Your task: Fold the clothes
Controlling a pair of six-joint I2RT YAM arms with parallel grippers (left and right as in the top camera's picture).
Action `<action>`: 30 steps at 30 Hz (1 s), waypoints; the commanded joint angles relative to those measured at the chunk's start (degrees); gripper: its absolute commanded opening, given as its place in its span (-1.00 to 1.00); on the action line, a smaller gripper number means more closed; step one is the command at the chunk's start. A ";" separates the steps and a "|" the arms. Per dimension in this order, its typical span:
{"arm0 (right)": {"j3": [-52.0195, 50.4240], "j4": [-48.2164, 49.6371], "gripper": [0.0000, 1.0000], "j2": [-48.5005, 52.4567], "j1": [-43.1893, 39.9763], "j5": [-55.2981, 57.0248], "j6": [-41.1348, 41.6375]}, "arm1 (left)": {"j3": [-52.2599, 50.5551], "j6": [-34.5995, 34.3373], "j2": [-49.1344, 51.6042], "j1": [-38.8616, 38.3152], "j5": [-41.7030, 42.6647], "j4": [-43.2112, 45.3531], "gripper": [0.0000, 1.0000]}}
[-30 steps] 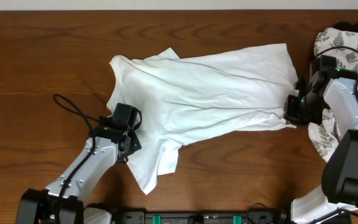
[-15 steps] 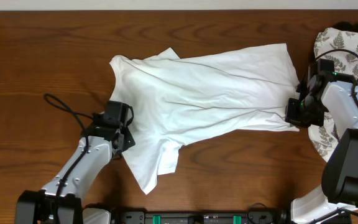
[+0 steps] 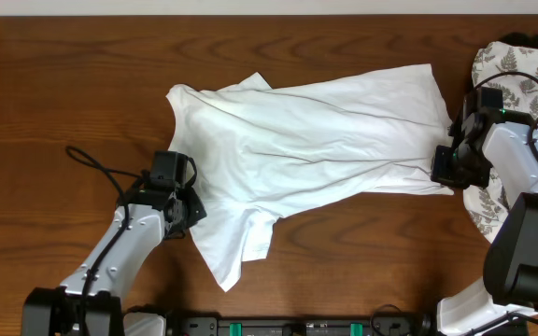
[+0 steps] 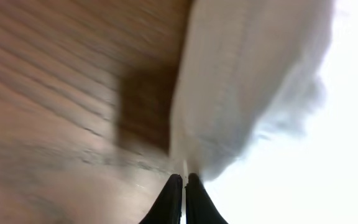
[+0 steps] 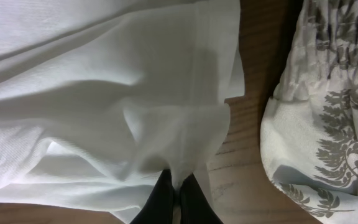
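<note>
— Blur smears most of the left wrist view. Can you read the left pincer [image 4: 184, 182] at all?
— Its fingers are pressed together, and a stitched edge of the T-shirt [image 3: 306, 140] is pinched at their tips. From overhead it sits at the shirt's left side.
— And the right pincer [image 5: 178, 185]?
— Also pressed together, nipping a bunched bit of cloth by the shirt's hemmed right edge. The fabric covers the very tips.
— Where does the shirt lie?
— Rumpled across the middle of the worktop [image 3: 63, 84], between the two pincers, with one flap trailing toward the near edge. Its folds hide the layers underneath.
— What's at the far right?
— Fern-print cloth [image 3: 512, 65], heaped up, cut off by the frame edge and partly covered by the right arm. Something dark sits behind it in the top corner; I cannot tell what.
— Surface and room?
— Dark brown wood with plain grain. Of the room, only a pale strip beyond the far edge shows.
</note>
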 commanded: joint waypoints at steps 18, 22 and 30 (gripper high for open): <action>-0.37 0.52 -0.98 -0.63 0.22 -0.22 1.11 | 1.97 3.34 -1.66 0.17 4.98 -0.92 -0.88; -0.37 1.05 -0.97 -0.63 0.22 -0.22 1.11 | 1.36 3.61 -0.59 0.17 3.28 -0.11 -0.88; -0.39 1.22 -0.98 -0.63 0.22 -0.22 1.11 | 1.33 4.42 1.55 0.13 3.28 2.03 -0.88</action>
